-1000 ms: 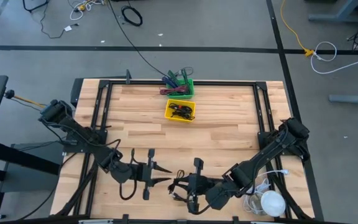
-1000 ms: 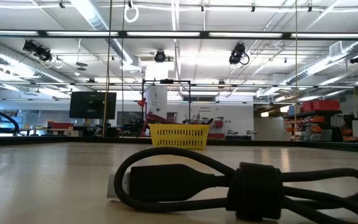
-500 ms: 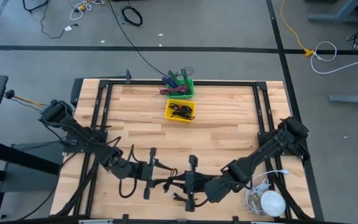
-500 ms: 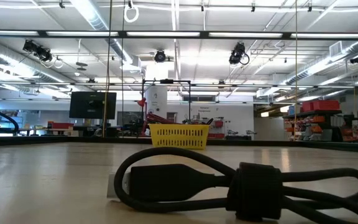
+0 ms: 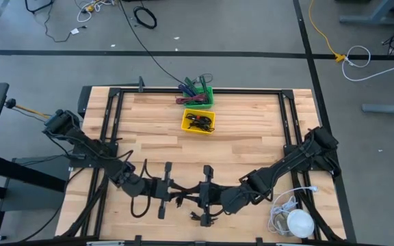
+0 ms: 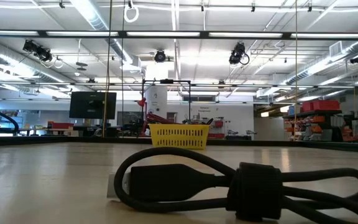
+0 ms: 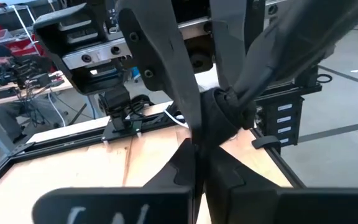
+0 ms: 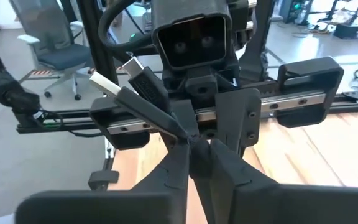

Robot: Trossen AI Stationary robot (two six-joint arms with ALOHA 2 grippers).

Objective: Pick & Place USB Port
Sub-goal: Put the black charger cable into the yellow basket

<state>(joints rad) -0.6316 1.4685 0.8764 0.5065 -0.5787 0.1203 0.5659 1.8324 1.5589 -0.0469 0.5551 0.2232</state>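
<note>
At the near edge of the wooden worktop (image 5: 252,130), the two arms meet nose to nose. The left pincer (image 5: 173,192) and the right pincer (image 5: 195,197) face each other over a black USB cable (image 5: 185,201), which hangs in a tangle between them, its loose end trailing down toward the front rail. In the right wrist view, the right pincer (image 8: 191,146) has its fingers pressed together on the cable's cord, with the black plug (image 8: 143,83) and its metal tip sticking up at an angle in front of the left arm's camera housing. In the left wrist view, the left pincer (image 7: 199,163) is likewise closed, and it seems to pinch the same cable at a point close to the other arm's fingers, though the crowding of dark parts makes the exact contact hard to read.

In the low view, a separate coiled black cable (image 6: 241,180) lies on the worktop close to the camera. A white round object (image 5: 299,222) with a white cord sits at the near right corner. Farther back, near the middle of the far edge, stands a yellow bin (image 5: 199,121) holding dark cables, and just behind it a green bin (image 5: 198,96) with coloured cables.
</note>
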